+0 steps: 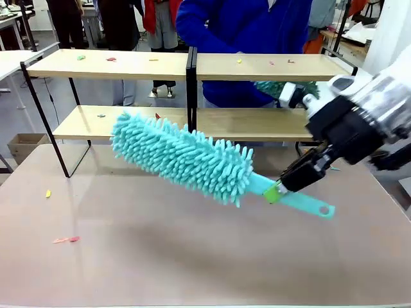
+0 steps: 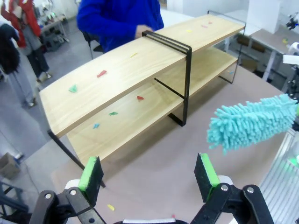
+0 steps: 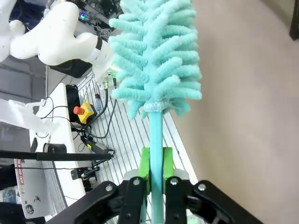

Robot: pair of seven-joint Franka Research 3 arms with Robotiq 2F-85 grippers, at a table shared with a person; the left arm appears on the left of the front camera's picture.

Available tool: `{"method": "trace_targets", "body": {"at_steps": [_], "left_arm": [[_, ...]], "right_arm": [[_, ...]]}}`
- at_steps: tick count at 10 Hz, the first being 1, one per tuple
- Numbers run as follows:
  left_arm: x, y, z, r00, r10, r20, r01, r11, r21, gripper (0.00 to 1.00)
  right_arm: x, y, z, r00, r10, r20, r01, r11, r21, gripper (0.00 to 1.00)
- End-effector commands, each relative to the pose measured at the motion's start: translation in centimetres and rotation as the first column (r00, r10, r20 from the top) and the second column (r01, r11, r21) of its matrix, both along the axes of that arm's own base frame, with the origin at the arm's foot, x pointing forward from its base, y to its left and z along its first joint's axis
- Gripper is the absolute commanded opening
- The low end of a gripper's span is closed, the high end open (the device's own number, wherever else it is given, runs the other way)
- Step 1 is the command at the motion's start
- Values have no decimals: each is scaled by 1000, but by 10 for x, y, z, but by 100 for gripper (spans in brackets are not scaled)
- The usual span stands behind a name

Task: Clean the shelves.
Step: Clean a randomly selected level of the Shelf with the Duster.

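Right gripper (image 1: 277,191) clamped on duster (image 1: 183,157) handle, head at its 10 o'clock before shelves (image 1: 128,64), left gripper (image 2: 148,171) fingers spread apart.

Front view: placed on the robot's side, faced across the table (image 1: 192,269) at the shelves (image 1: 128,64) and the person (image 1: 244,38) beyond.
Left wrist view: held high, angled down past the left gripper (image 2: 148,170) onto the shelves, seen cornerwise.
Right wrist view: pressed close over the right gripper (image 3: 156,163), duster (image 3: 159,51) looming.
Shared: duster and tabletop are caught by all three, shelves by front and left wrist.
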State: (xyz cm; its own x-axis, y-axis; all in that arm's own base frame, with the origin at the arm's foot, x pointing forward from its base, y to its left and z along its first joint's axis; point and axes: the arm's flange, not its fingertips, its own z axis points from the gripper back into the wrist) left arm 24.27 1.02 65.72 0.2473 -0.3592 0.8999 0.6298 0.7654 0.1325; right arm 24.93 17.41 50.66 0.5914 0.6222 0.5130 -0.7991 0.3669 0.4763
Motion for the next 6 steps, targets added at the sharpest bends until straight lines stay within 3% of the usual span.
{"method": "trace_targets", "body": {"at_steps": [1,3,4,6], "left_arm": [[1,0,-1,1000,-1,-2,1,1000,-4,100],[1,0,-1,1000,-1,-2,1,1000,-4,100],[1,0,-1,1000,-1,-2,1,1000,-4,100],[1,0,-1,1000,-1,-2,1,1000,-4,100]], "right_arm": [[5,1,-7,1000,2,-7,-2,1000,1,12],[6,-1,-4,999,49,-6,-48,998,47,12],[-5,-20,15,999,27,34,-30,996,84,12],[-28,-77,80,972,-82,222,4,944,330,12]]}}
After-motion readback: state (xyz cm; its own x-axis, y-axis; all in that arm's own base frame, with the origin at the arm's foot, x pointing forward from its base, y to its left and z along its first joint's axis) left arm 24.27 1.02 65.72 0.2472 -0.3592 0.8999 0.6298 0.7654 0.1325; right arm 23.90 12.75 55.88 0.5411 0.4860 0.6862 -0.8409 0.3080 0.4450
